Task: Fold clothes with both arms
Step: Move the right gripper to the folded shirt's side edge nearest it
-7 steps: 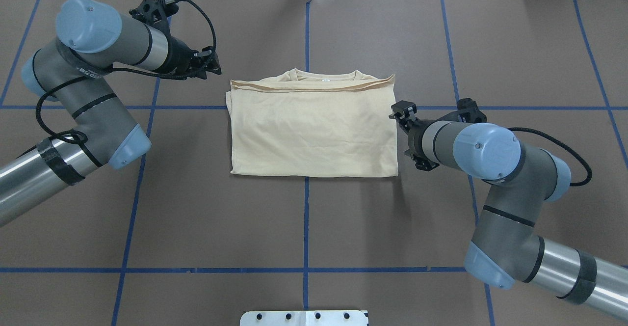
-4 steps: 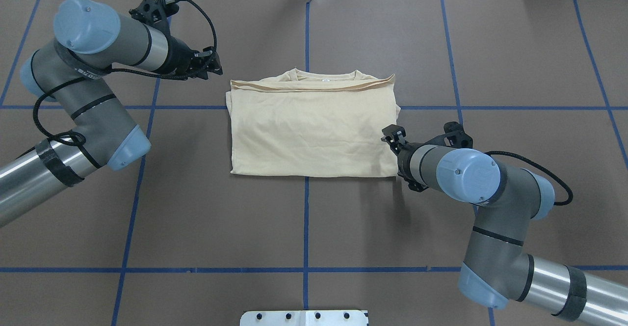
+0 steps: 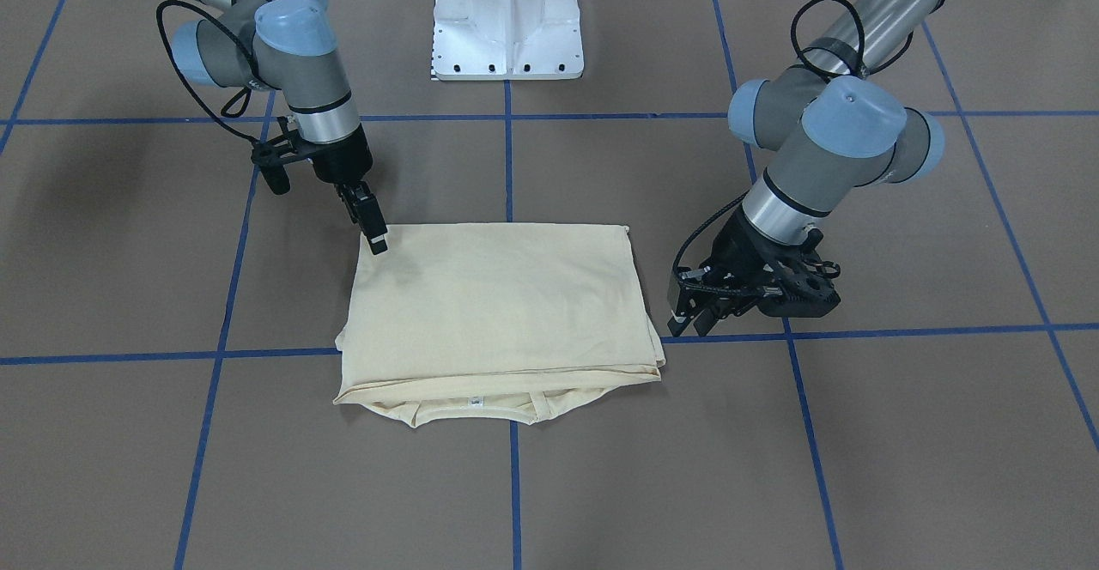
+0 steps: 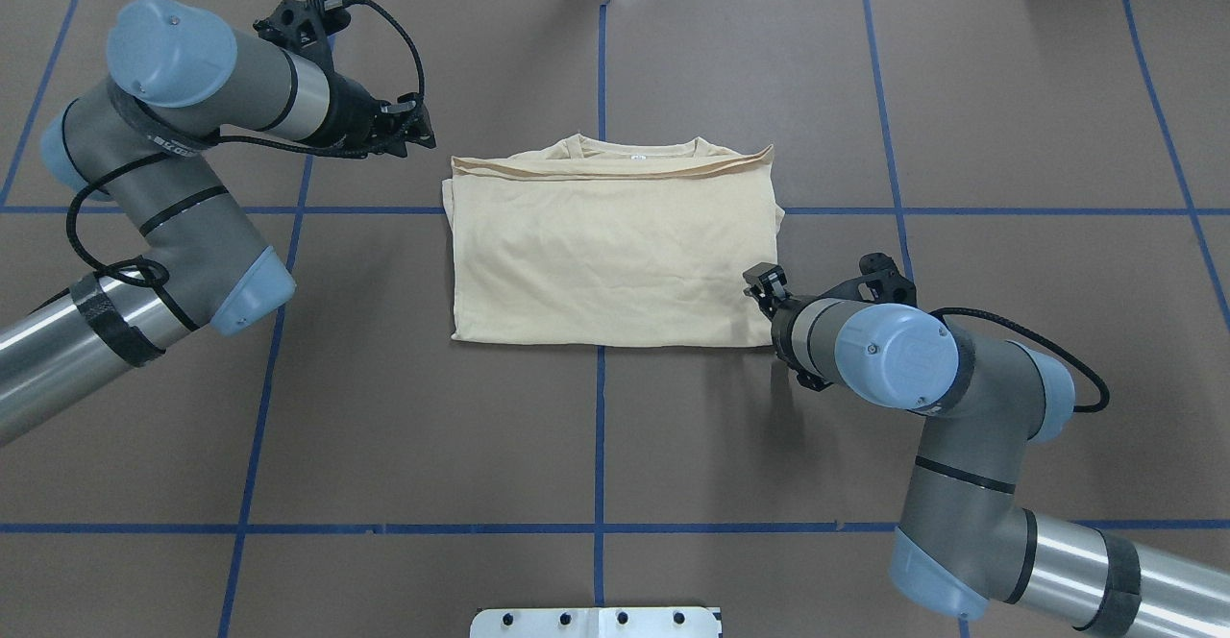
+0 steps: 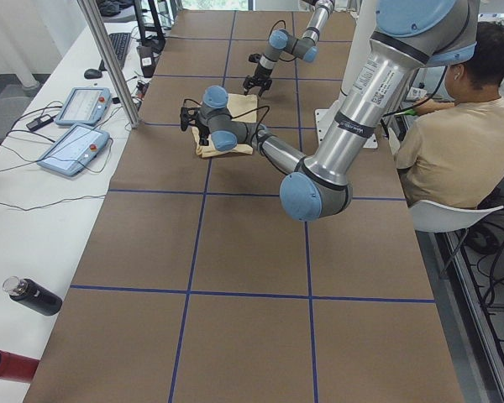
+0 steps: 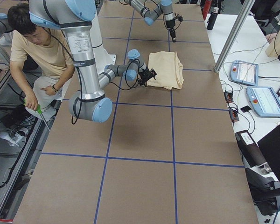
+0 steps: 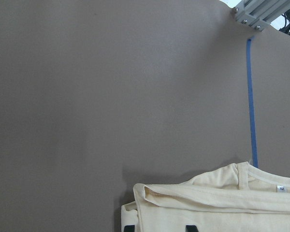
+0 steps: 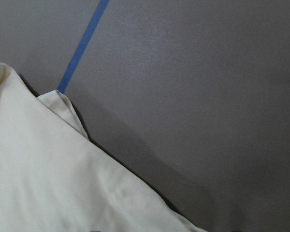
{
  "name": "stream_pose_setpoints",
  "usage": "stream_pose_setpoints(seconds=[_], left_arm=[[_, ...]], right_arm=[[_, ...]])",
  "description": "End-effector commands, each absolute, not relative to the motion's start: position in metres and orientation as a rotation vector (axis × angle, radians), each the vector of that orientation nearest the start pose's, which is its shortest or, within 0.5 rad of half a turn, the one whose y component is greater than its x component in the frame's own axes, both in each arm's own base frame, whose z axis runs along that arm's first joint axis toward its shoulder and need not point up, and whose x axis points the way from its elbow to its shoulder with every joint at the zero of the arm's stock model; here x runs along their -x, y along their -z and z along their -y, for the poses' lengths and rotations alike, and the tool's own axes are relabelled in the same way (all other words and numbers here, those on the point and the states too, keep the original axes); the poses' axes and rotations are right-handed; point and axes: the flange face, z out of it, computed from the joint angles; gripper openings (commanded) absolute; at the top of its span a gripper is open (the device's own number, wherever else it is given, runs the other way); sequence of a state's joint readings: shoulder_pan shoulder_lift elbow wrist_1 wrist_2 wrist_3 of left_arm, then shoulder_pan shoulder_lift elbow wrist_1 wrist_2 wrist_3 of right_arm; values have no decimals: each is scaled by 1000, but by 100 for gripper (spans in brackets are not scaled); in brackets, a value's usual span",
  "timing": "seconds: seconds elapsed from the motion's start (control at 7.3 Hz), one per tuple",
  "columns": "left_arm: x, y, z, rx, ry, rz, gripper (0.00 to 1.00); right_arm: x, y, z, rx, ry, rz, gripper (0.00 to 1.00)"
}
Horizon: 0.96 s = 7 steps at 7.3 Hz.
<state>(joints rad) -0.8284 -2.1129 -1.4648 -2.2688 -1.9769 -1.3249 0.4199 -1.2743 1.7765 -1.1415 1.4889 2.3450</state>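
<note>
The brown desk (image 4: 404, 427), crossed by blue tape lines (image 4: 600, 427), carries the folded cream shirt (image 4: 615, 258) near its middle and a white pedestal base (image 3: 508, 21) at the robot's edge.

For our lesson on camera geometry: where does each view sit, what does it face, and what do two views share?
Front-facing: across the table, facing pedestal; left arm, right arm.
Overhead: behind robot, looking down; both arms.
Exterior left: table's end; left arm near.
Exterior right: opposite end; right arm near.
Left wrist: above shirt collar corner; no arm.
Right wrist: above shirt edge; no arm.
Both wrists share the shirt.
</note>
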Motion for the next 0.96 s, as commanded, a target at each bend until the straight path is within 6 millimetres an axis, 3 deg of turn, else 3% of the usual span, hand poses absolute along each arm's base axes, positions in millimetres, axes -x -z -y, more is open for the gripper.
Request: stream_pose_setpoints(seconds=[0.0, 0.14, 0.27, 0.55, 0.68, 0.82], left_arm=[[-404, -311, 580, -260, 287, -1144, 46], [-404, -310, 579, -260, 288, -1147, 46], [-404, -310, 579, -260, 289, -1147, 46], [-404, -304, 579, -263, 289, -1155, 46], [-403, -297, 578, -268, 287, -1166, 46], [-400, -289, 575, -271, 282, -1181, 46]], right_arm=[[500, -359, 375, 94, -1140, 951, 40], [499, -355, 374, 96, -1139, 945, 10], [498, -355, 375, 97, -1140, 945, 0], [479, -341, 365, 134, -1125, 960, 0], [464, -320, 351, 177, -1107, 910, 0], [458, -293, 311, 213, -1052, 856, 0]])
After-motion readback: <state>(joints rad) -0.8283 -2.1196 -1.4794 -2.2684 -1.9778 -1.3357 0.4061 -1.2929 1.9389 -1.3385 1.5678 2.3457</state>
